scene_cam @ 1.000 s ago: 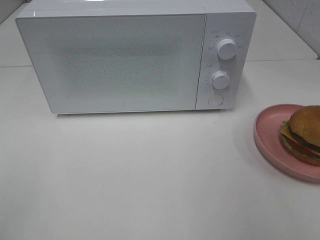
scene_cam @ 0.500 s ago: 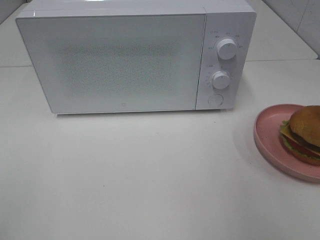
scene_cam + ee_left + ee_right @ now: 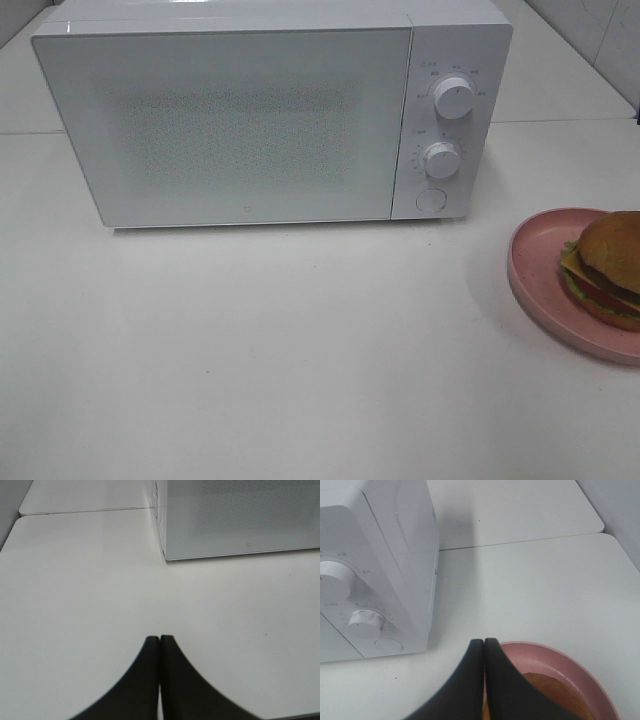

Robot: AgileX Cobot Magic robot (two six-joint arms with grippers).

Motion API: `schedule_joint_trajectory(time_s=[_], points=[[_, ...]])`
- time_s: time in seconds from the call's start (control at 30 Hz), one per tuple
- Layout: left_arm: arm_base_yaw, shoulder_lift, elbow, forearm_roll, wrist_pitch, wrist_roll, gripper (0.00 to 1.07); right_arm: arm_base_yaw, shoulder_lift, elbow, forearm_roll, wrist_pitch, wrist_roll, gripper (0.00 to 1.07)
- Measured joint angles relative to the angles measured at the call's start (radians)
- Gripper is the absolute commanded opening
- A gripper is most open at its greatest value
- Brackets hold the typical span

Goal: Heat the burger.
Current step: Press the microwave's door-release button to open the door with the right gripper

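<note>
The burger [image 3: 607, 268], with a golden-brown bun, cheese, lettuce and tomato, lies on a pink plate [image 3: 535, 262] at the right edge of the exterior high view. A sliver of its bun [image 3: 555, 692] shows in the right wrist view, partly hidden by my right gripper [image 3: 484, 641]. That gripper hovers above the plate [image 3: 570, 661] with its dark fingers pressed together, holding nothing. My left gripper [image 3: 160, 638] is also shut and empty, over bare table in front of the microwave's left corner. Neither gripper shows in the exterior high view.
A white microwave [image 3: 240, 120] stands at the back with its door closed. On its right panel are two knobs [image 3: 454, 98] and a round button [image 3: 430, 200]. A seam between two white tabletops [image 3: 560, 122] runs behind it.
Nothing has visibly moved in the exterior high view; microwave, plate and burger stay where they were.
</note>
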Motion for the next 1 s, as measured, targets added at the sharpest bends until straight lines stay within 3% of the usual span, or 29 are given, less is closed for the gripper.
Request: schedule_joint_trajectory(time_s=[0.2, 0.27, 0.47, 0.53, 0.63, 0.8, 1.0], points=[[0.0, 0.0, 0.0, 0.0, 0.0, 0.0, 0.0, 0.045, 0.074, 0.0, 0.0, -0.064, 0.003, 0.0], [0.0, 0.0, 0.0, 0.0, 0.0, 0.0, 0.0, 0.133, 0.124, 0.0, 0.0, -0.137, 0.003, 0.0], [0.0, 0.0, 0.0, 0.0, 0.0, 0.0, 0.0, 0.233, 0.175, 0.0, 0.0, -0.188, 0.003, 0.0], [0.0, 0.0, 0.0, 0.0, 0.0, 0.0, 0.0, 0.327, 0.226, 0.0, 0.0, -0.221, 0.003, 0.0], [0.0, 0.0, 0.0, 0.0, 0.0, 0.0, 0.0, 0.351, 0.238, 0.0, 0.0, -0.229, 0.003, 0.0], [0.0, 0.0, 0.0, 0.0, 0.0, 0.0, 0.0, 0.494, 0.323, 0.0, 0.0, -0.27, 0.003, 0.0], [0.0, 0.0, 0.0, 0.0, 0.0, 0.0, 0.0, 0.576, 0.388, 0.0, 0.0, -0.295, 0.004, 0.0]])
